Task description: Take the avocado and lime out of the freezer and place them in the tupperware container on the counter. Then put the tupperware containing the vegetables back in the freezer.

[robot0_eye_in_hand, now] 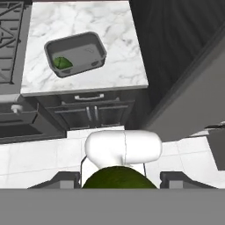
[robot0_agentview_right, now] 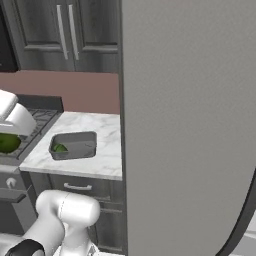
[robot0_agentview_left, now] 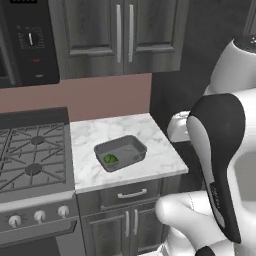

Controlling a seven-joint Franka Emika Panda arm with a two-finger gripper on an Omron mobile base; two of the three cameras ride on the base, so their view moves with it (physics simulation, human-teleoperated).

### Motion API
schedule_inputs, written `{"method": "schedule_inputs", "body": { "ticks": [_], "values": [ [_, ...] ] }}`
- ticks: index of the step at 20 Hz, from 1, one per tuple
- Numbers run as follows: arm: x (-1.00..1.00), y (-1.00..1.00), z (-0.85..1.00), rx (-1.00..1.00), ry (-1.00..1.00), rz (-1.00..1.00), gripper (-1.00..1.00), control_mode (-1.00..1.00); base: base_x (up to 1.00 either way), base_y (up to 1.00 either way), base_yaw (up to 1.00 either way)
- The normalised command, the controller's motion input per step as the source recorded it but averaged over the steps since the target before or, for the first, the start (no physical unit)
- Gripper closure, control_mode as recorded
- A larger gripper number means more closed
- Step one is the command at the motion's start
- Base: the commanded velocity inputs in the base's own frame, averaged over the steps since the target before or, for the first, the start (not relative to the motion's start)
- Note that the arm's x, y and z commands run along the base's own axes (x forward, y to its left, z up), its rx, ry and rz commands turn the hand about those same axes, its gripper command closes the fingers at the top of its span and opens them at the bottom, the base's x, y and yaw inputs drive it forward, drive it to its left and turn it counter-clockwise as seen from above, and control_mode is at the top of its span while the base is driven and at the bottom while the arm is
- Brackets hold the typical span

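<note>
Avocado [robot0_eye_in_hand: 118,177] in claw [robot0_eye_in_hand: 119,181] (floor-side of counter [robot0_eye_in_hand: 127,66] edge).

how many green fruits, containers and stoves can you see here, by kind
green fruits: 2, one in the tupperware container at, one between the gripper fingers at
tupperware containers: 1
gas stoves: 1
total: 4

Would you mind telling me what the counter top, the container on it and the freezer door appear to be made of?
Counter: polished white marble by its look, with faint grey veins.
Tupperware container: probably plastic, given its uniform dark grey, matte finish, thin rim and rounded corners.
Freezer door: flat matte grey with no reflections, so perhaps painted or brushed metal, though I cannot be sure.
</note>
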Motion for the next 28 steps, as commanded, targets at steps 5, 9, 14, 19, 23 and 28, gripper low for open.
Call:
{"method": "schedule_inputs", "body": {
  "ticks": [5, 9, 14, 19, 23, 28],
  "values": [
    [0.87, 0.00, -0.57, 0.00, 0.00, 0.00, 1.00, -1.00, 0.00, 0.00, 0.00],
    [0.90, 0.00, -0.66, 0.00, 0.00, 0.00, 1.00, -1.00, 0.00, 0.00, 0.00],
    [0.80, 0.27, -0.69, 0.00, 0.01, 0.01, 1.00, -1.00, 0.00, 0.00, 0.00],
    [0.98, 0.46, -0.54, 0.00, 0.10, 0.01, 1.00, -1.00, 0.00, 0.00, 0.00],
    [1.00, 0.43, -0.46, 0.00, 0.11, 0.00, 1.00, -1.00, 0.00, 0.00, 0.00],
    [0.89, 0.27, -0.52, 0.00, 0.11, 0.02, 1.00, -1.00, 0.00, 0.00, 0.00]
  ]
}}
